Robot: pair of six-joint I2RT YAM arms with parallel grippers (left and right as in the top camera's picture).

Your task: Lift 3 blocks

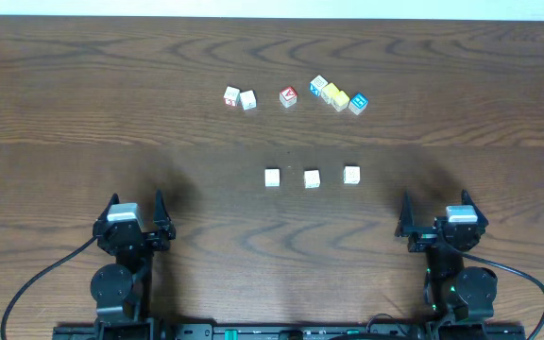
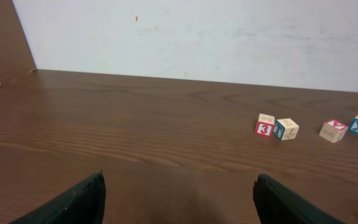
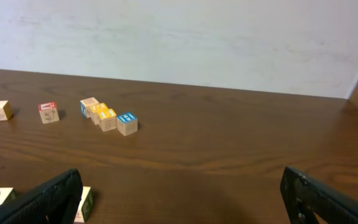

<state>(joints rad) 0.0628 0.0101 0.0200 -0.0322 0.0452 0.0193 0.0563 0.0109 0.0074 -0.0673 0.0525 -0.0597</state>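
On the dark wood desk (image 1: 64,113) the three blocks (image 1: 312,178) sit in a row at its middle, none lifted yet, with the left gripper (image 1: 136,203) and right gripper (image 1: 436,203) near the front edge, jaws apart and empty.

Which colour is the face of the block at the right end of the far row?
Blue; this block shows best in the right wrist view.

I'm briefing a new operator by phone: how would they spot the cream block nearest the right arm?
On the wooden table, cubes lie in two rows; take the row on the robot's side, three cream-white blocks. It is the right-end block, closest to the right gripper, with both lookalikes on its left and a green side face.
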